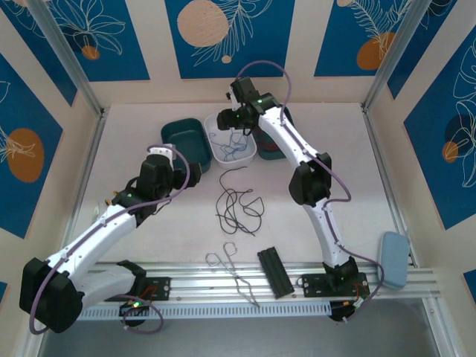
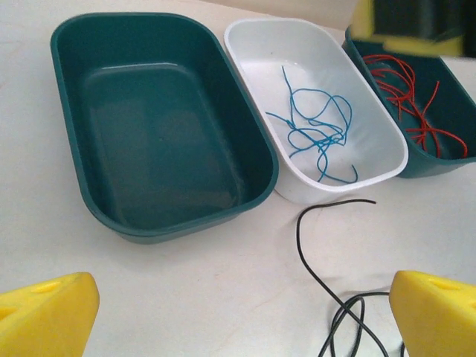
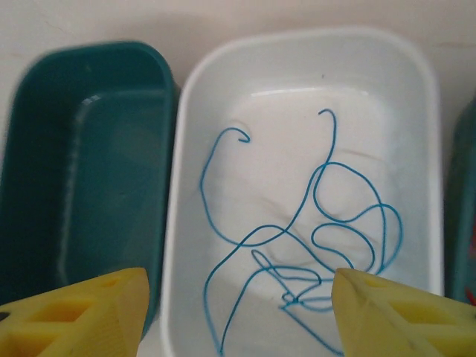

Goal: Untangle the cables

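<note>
My right gripper point(image 3: 238, 316) hangs over the white tray point(image 3: 290, 74), jaws spread, gripping nothing. Beneath it, blue cables point(image 3: 327, 216) lie in loose loops on the tray floor. My left gripper point(image 2: 245, 316) is spread wide, also holding nothing, to the left of the black cables point(image 1: 236, 204) on the table. Red cables point(image 2: 405, 89) lie in the right teal tray point(image 2: 439, 167). Another teal tray point(image 2: 149, 149) stands left of the white one.

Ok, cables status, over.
Left tool open, right tool open over white tray. Blue cables inside, red cables in right tray, black cables loose on table. Tongs apart.
</note>
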Controlling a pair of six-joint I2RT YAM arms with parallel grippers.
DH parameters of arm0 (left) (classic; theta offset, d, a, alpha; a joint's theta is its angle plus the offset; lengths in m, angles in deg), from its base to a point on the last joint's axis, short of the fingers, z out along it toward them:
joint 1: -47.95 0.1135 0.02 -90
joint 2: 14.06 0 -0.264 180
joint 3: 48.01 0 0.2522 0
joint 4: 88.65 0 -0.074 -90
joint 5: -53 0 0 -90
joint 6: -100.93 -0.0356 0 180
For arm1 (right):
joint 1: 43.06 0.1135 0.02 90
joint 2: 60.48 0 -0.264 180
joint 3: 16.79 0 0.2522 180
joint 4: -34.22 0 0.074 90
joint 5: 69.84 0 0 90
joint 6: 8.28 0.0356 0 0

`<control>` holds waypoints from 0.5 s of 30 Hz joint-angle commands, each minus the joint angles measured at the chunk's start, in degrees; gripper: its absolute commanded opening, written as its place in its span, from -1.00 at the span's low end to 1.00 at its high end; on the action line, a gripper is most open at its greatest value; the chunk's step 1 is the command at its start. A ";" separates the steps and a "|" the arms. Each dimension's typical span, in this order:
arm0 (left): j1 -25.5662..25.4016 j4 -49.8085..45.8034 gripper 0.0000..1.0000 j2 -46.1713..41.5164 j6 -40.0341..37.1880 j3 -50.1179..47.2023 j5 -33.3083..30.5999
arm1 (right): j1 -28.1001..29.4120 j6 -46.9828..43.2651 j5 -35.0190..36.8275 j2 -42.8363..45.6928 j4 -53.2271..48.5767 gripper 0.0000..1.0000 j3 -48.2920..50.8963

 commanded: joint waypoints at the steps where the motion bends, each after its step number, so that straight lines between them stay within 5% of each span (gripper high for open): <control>1: 0.59 -3.56 1.00 1.44 1.46 2.52 3.68 | 0.49 1.99 2.99 8.45 -1.75 0.34 5.34; 11: -0.71 -5.04 1.00 8.23 3.77 2.44 13.33 | 0.84 10.61 7.69 35.48 8.00 0.52 44.73; 15: -3.26 -2.07 1.00 12.37 6.22 2.09 13.58 | 1.05 16.58 11.20 44.11 9.36 0.98 57.37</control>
